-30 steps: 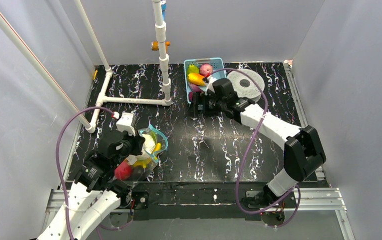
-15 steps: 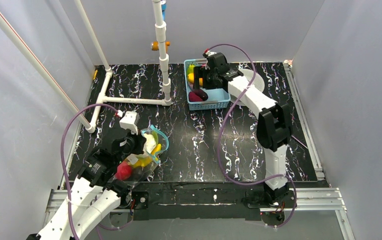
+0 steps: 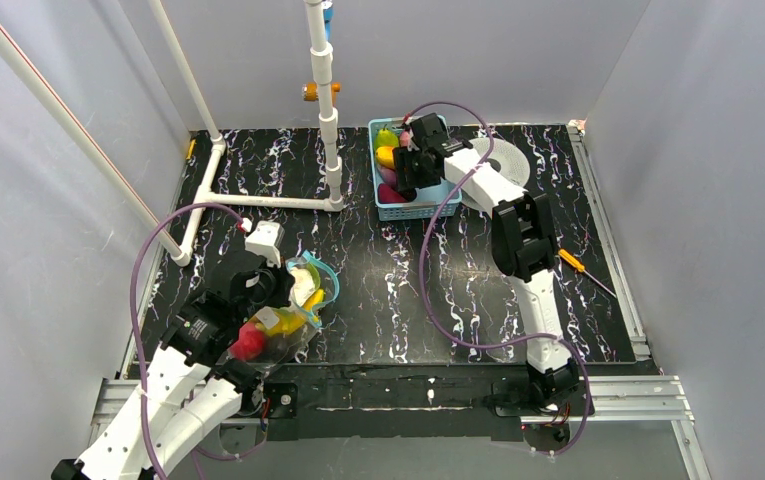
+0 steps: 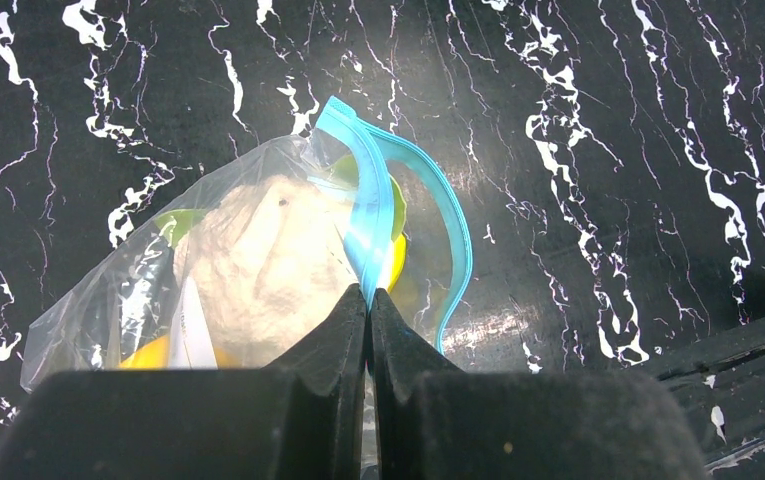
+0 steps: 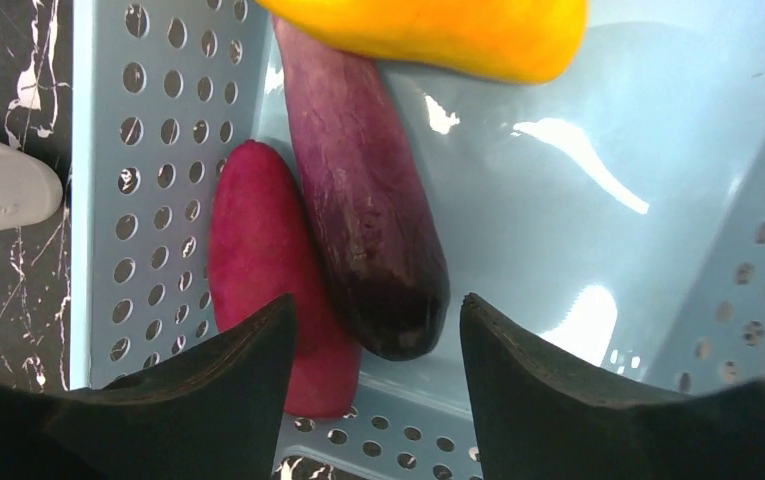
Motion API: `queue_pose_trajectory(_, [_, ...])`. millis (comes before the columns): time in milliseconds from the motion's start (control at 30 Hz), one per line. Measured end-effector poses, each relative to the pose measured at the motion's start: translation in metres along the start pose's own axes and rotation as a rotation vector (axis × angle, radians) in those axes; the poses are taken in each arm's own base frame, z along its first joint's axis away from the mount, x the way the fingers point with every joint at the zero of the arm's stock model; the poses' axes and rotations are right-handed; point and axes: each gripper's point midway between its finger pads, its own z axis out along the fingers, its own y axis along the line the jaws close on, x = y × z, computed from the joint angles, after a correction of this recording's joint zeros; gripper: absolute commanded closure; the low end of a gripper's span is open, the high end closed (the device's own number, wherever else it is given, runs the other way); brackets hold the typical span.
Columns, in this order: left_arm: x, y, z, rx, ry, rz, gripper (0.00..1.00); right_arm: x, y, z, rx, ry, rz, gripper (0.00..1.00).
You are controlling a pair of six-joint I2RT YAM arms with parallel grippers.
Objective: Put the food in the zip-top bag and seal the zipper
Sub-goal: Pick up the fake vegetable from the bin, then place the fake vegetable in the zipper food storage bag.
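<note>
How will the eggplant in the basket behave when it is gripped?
The eggplant looks glossy and rounded, so it may slip when squeezed. Its long round shape probably rolls if nudged. It seems rigid, likely keeping its form.

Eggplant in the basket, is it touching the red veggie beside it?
Touching. The right wrist view shows the eggplant lying pressed along the red vegetable, with no gap between their sides.

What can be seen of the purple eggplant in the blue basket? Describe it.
The eggplant is dark purple, glossy, long, with a rounded end. It lies in the light-blue perforated basket, its side touching a magenta-red piece, its far end hidden by a yellow piece. The right gripper hangs over its rounded end, jaws open either side.
</note>
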Motion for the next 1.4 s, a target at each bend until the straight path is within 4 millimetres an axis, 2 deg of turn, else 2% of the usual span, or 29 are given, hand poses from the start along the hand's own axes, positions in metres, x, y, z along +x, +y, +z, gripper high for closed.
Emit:
queue_pose_trajectory(100, [0.0,0.0,0.0,-0.001,0.002,0.0,1.0,0.01,0.003,0.007,-0.024,0.034,0.012,0.36])
queue_pose_trajectory(200, [0.001,0.0,0.001,-0.002,0.006,0.001,1.0,0.009,0.007,0.01,-0.045,0.038,0.022,0.45])
queue_pose_trajectory(400, [0.001,0.0,0.001,-0.002,0.006,0.001,1.0,0.015,0.006,0.021,-0.052,0.062,0.032,0.49])
queue_pose_trajectory(533, [0.001,0.0,0.001,-0.002,0.007,0.001,1.0,0.013,0.006,0.02,-0.053,0.058,0.027,0.68])
queue_pose_trajectory(833, [0.0,0.0,0.0,-0.001,0.0,0.0,1.0,0.002,0.01,0.002,-0.069,0.053,0.028,0.85])
queue_pose_trajectory(967, [-0.001,0.0,-0.002,0.001,-0.009,-0.001,1.0,-0.005,0.017,-0.031,-0.093,0.036,0.031,0.92])
queue_pose_trajectory(1033, [-0.001,0.0,-0.002,0.002,-0.012,-0.001,1.0,-0.012,0.021,-0.055,-0.099,0.007,0.026,0.97])
queue_pose_trajectory(1133, [-0.002,0.0,-0.004,0.005,-0.021,-0.003,1.0,-0.019,0.026,-0.096,-0.11,-0.039,0.024,0.98])
queue_pose_trajectory(1267, [-0.003,0.0,-0.007,0.008,-0.031,-0.004,1.0,-0.001,0.034,-0.144,-0.125,-0.056,0.032,0.99])
queue_pose_trajectory(1400, [-0.003,-0.001,-0.007,0.011,-0.027,-0.004,1.0,0.026,0.047,-0.17,-0.133,-0.043,0.005,0.99])
